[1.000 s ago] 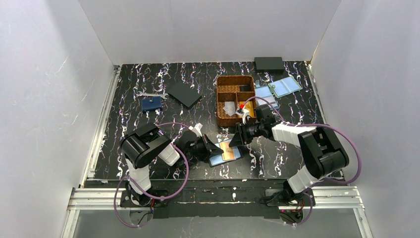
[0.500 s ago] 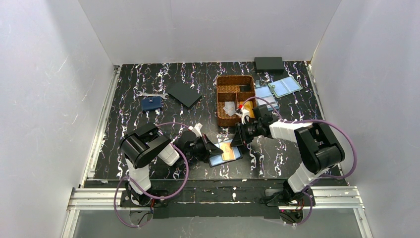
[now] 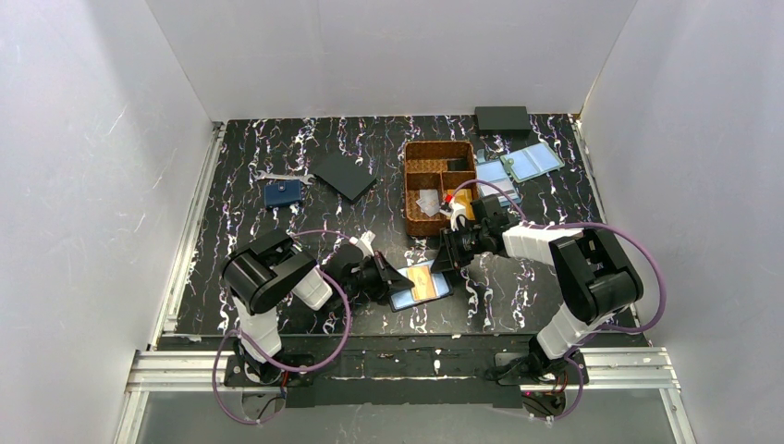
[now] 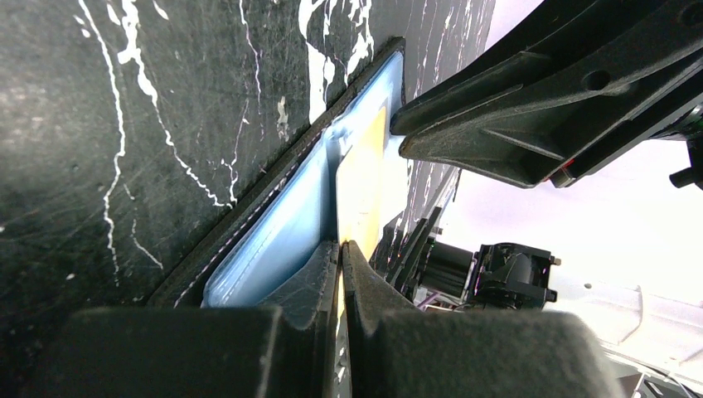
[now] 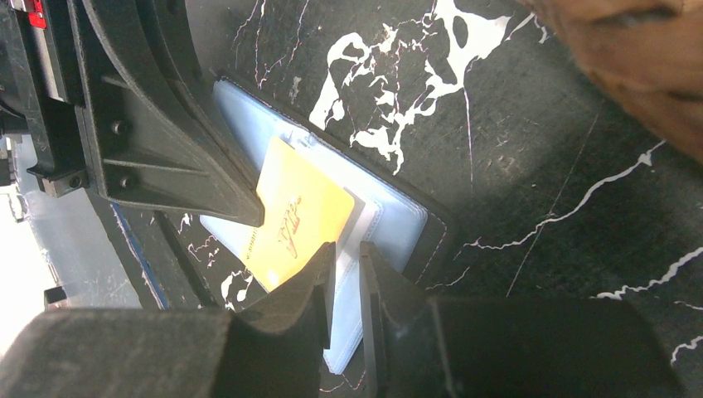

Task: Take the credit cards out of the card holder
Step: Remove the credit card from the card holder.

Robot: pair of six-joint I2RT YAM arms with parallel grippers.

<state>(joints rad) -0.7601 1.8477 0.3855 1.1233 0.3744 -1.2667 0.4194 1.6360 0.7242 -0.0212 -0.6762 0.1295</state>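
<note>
The card holder (image 3: 408, 296) lies open on the table near the front, pale blue inside with a black rim. An orange-gold credit card (image 3: 427, 282) sticks partway out of its sleeve. My left gripper (image 3: 392, 277) is shut on the card's edge; the left wrist view shows its jaws (image 4: 341, 246) pinching the card (image 4: 365, 178) beside the holder (image 4: 278, 228). My right gripper (image 3: 445, 260) is slightly open on the holder's pale blue leaf (image 5: 390, 222), its jaws (image 5: 346, 259) right next to the card (image 5: 294, 217).
A brown divided basket (image 3: 413, 189) with white scraps stands just behind the grippers. Pale blue holders (image 3: 520, 166) and a black box (image 3: 502, 118) lie at the back right. A navy wallet (image 3: 282, 192) and a black square (image 3: 343, 175) lie at the back left.
My left gripper has shifted slightly left with the card in it. The right arm has settled a little closer over the holder.
</note>
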